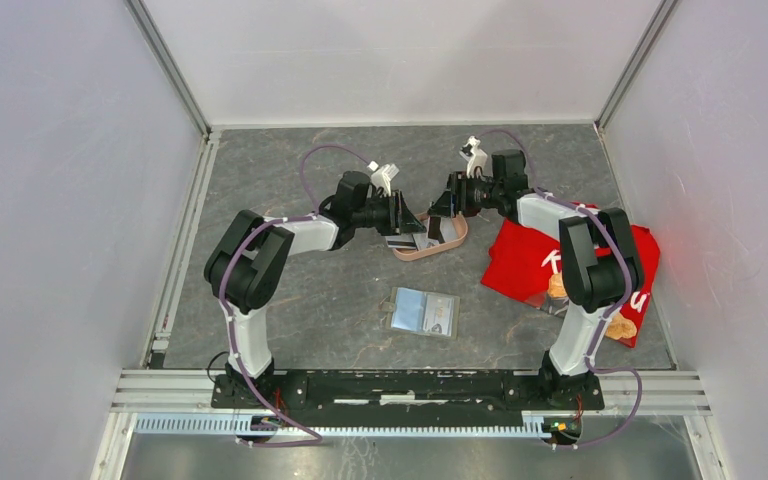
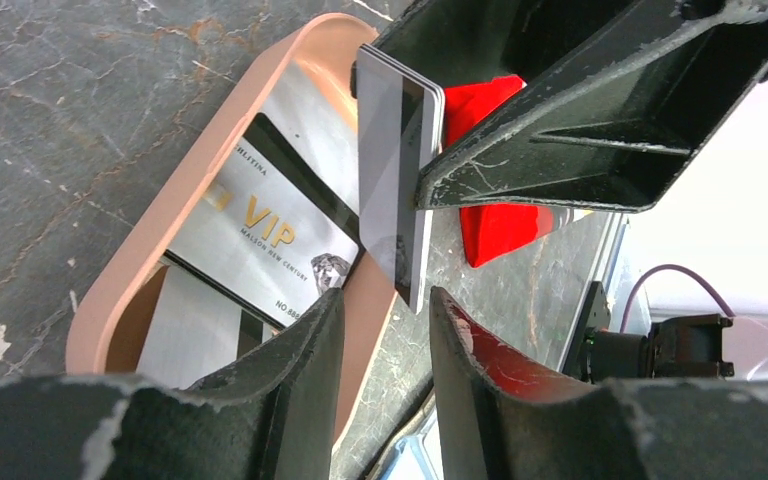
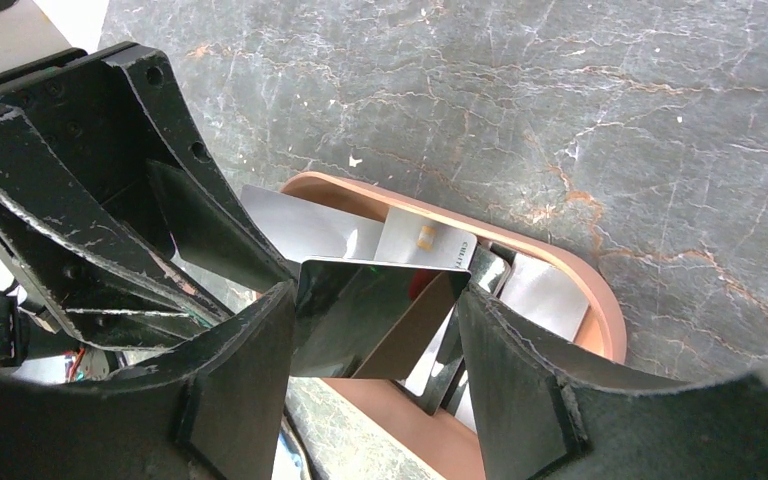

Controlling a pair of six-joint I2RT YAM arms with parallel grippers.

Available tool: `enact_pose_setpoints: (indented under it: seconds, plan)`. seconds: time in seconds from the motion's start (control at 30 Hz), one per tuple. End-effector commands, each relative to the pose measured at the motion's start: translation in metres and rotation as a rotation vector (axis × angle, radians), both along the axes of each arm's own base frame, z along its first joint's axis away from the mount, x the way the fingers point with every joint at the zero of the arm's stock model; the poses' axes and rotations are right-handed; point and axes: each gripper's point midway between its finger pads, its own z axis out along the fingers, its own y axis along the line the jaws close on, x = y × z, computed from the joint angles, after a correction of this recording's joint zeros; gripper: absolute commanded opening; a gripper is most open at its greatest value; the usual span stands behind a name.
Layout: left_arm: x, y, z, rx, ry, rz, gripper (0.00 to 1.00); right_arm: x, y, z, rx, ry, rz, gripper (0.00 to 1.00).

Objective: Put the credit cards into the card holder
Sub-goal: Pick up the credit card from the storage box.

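Right end effector [image 3: 375, 295]: jaws set wide and closed on 1 credit card [image 2: 392, 170], gripped by its 2 opposite edges. The card stands on edge above the pink oval tray [image 2: 175, 215], with its mirror-like face showing in the right wrist view. Left end effector [image 2: 387, 305]: fingers parted and holding nothing. The lower end of the held card sits at the mouth of the gap between them, and contact with either finger cannot be confirmed. The 2 end effectors face each other closely over the tray, at the far middle of the counter [image 1: 340, 300]. Tray contents: 1 VIP card [image 2: 260, 235], silver with gold lettering and a dark band along its edge, lying flat. A further silvery card [image 2: 195, 330] lies partly under it, and 1 pale card with a gold chip [image 3: 425, 245] is seen from the right wrist; whether that is another side of one already listed cannot be told. The card holder [image 1: 425, 311] lies unfolded and flat on the counter, nearer the arm bases than the tray and well apart from both end effectors. What its inner panels hold is too small to make out. A red cloth [image 1: 520, 262] lies on the counter under the right arm, just beside the tray.
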Motion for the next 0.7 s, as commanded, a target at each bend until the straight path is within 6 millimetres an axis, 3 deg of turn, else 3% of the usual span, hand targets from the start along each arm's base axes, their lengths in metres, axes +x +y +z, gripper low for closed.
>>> enact_pose_setpoints:
  seconds: [0.0, 0.67]
  plan:
    - [-0.0016, -0.0051, 0.0333, -0.074, -0.102, -0.053, 0.44, 0.0012, 0.0032, 0.0177, 0.038, -0.07, 0.035, 0.65]
    - [0.0025, -0.0043, 0.0303, -0.06, -0.096, -0.032, 0.43, -0.0004, 0.0046, 0.0183, 0.05, -0.063, 0.047, 0.65]
